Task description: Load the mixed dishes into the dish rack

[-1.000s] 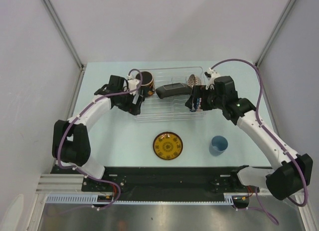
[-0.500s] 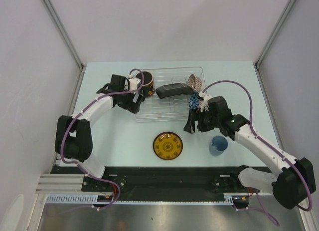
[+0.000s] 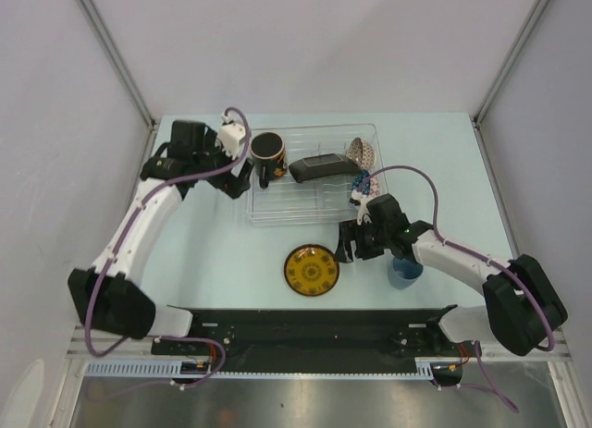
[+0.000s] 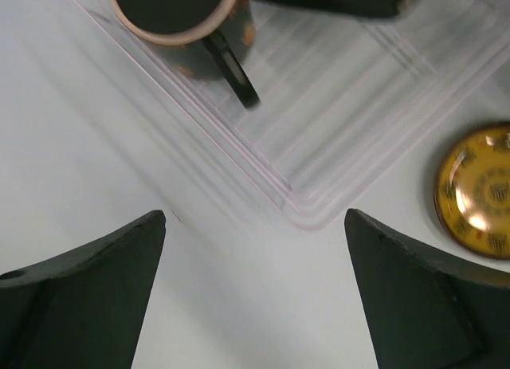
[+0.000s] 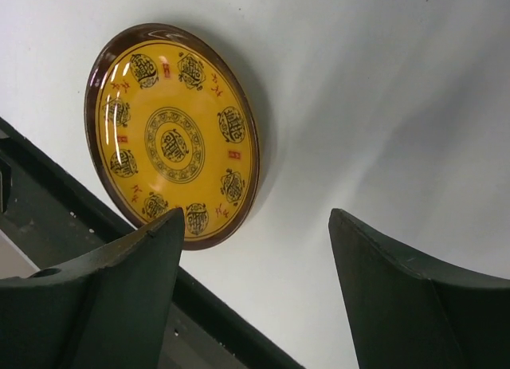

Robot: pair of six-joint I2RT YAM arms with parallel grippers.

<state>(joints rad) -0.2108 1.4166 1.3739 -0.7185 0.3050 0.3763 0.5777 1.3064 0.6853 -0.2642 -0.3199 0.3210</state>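
left gripper (image 4: 255,215): has risen since a second ago; jaws wide apart, empty, just off the rack's near-left corner
black-inside dark cup (image 3: 268,149): upright in the rack's left end, handle at 6 o'clock
dish rack (image 3: 305,209): clear ribbed tray, hasn't budged
black square plate (image 3: 319,166): in the rack, 3 o'clock of the cup
yellow-brown saucer (image 3: 312,270): flat on the table, 6 o'clock of the rack; glossy yellow, dark medallions, brown rim
right gripper (image 5: 255,213): swung from the rack's right end down toward 6 o'clock; jaws apart, empty, saucer just ahead
beige patterned bowl (image 3: 363,152): tipped up in the rack's right end
blue patterned bowl (image 3: 361,183): at its 6 o'clock, uncovered now
light blue cup (image 3: 404,273): 3 o'clock of the saucer, partly under the right arm
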